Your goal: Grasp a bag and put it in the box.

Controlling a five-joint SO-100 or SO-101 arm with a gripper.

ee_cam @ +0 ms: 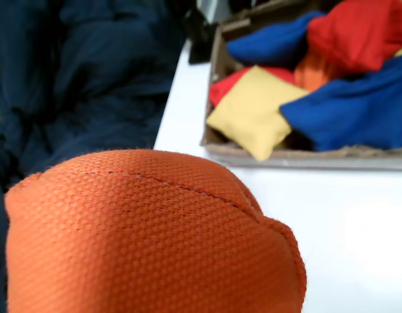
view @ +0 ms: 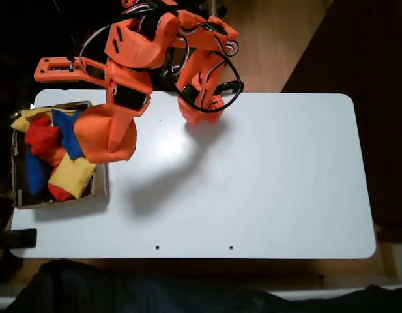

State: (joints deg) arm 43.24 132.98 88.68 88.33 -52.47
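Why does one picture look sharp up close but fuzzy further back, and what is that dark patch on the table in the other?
In the wrist view, the orange bag fills the foreground with its weave crisp, while the box behind it is soft and out of focus. In the fixed view, the dark patch is the arm's shadow on the white table, with a bright glare spot beside it; the surroundings are very dark.

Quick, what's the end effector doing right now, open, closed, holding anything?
End effector: closed on the plain orange cloth bean bag, carried above the edge of the shallow brown cardboard box.
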